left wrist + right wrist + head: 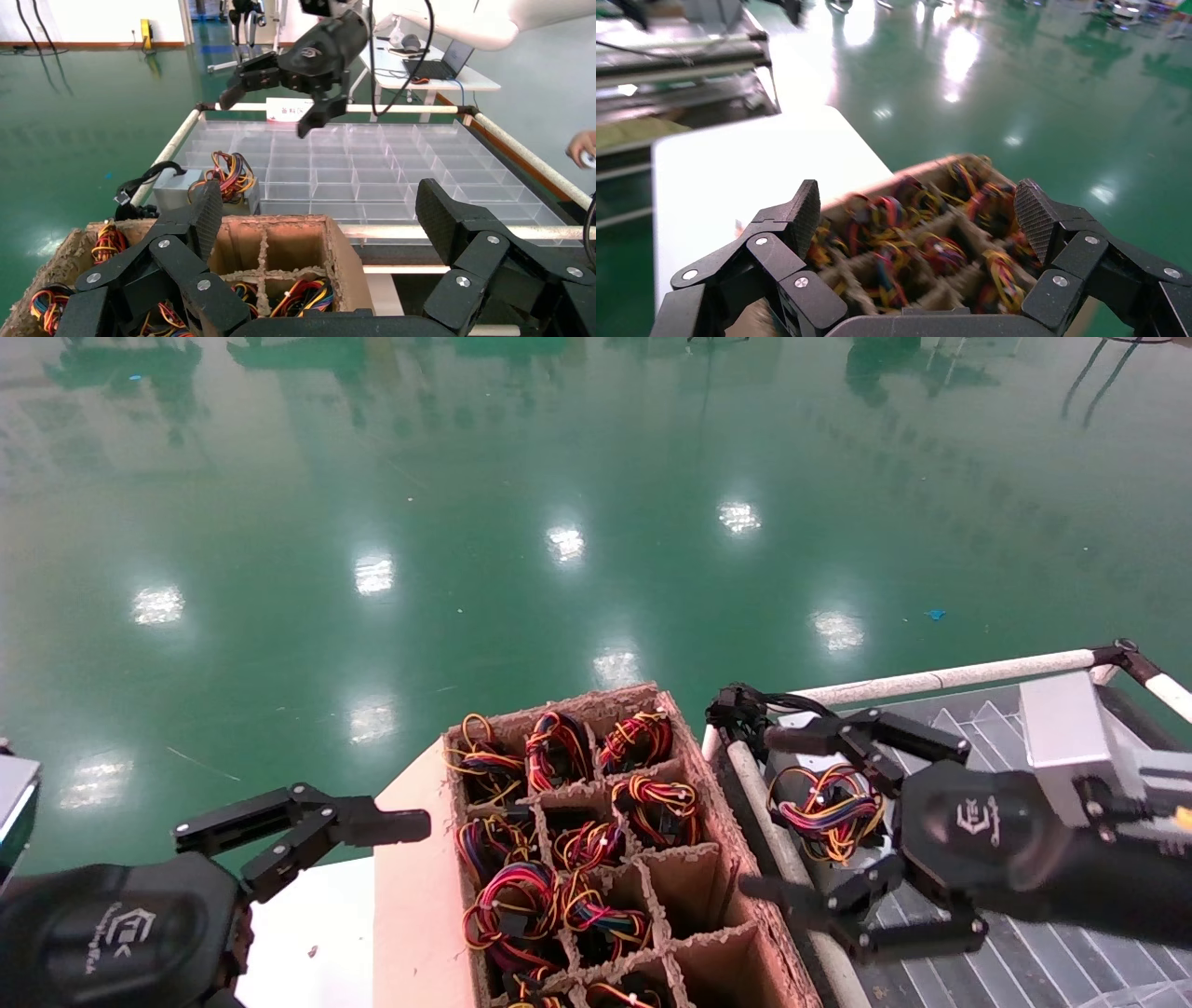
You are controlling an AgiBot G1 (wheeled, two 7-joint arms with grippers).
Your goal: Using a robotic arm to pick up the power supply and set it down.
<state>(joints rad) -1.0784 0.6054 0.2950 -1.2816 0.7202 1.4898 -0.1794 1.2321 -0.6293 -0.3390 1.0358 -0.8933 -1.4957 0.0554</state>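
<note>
The right gripper hangs released, fingers spread wide, above the power supply, which lies in the clear divided tray just beside the cardboard crate; the left gripper, also spread, idles beside the crate's other side

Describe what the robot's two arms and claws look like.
Both claws are black two-finger linkages with silver rivets and ribbed pads, on rounded black bodies with a white logo. The right claw has a silver-grey block wrist; the left wrist view shows a white arm and a black cable behind it. Both claws and their bodies show.
</note>
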